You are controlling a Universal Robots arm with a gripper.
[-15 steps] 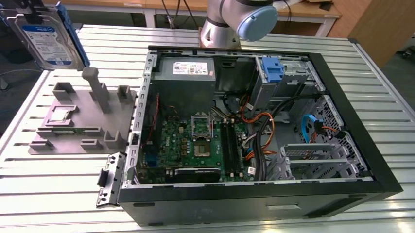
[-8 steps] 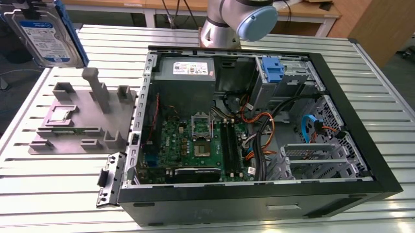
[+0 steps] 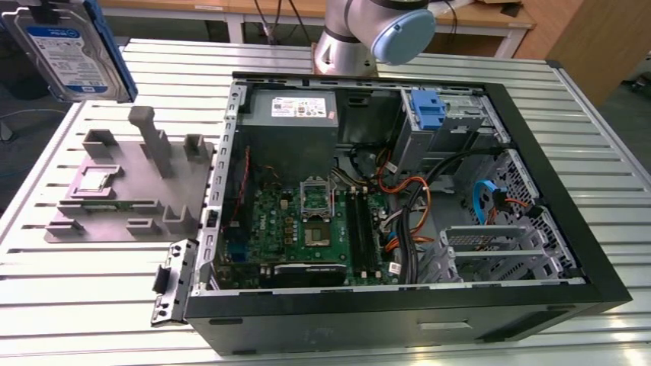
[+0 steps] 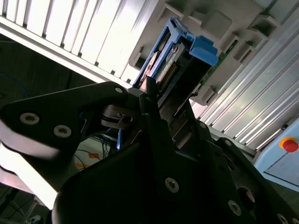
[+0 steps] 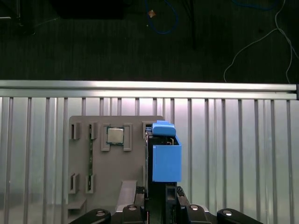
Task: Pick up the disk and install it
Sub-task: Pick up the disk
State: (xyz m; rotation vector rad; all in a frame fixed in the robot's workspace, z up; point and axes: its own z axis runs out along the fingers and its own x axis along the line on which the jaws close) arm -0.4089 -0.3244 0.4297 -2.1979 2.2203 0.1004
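disk (image 3: 63, 52): silver body, blue-and-white label, blue frame round the edges. tool (image 5: 159, 198): black, silver screw heads. tabletop (image 3: 91, 305): bare silver metal, ribbed in parallel stripes. fixture plate (image 3: 112, 194): plain grey. PC case (image 3: 407, 324): black shell, grey-silver inside. motherboard (image 3: 305, 229): green. power supply (image 3: 295, 114): grey, white sticker. bracket (image 3: 428, 110) in the case: blue. cables (image 3: 407, 202): orange, red, black. flat cable (image 3: 482, 200): blue. arm joint cap (image 3: 402, 34): light blue. button (image 4: 289, 145): red on yellow.
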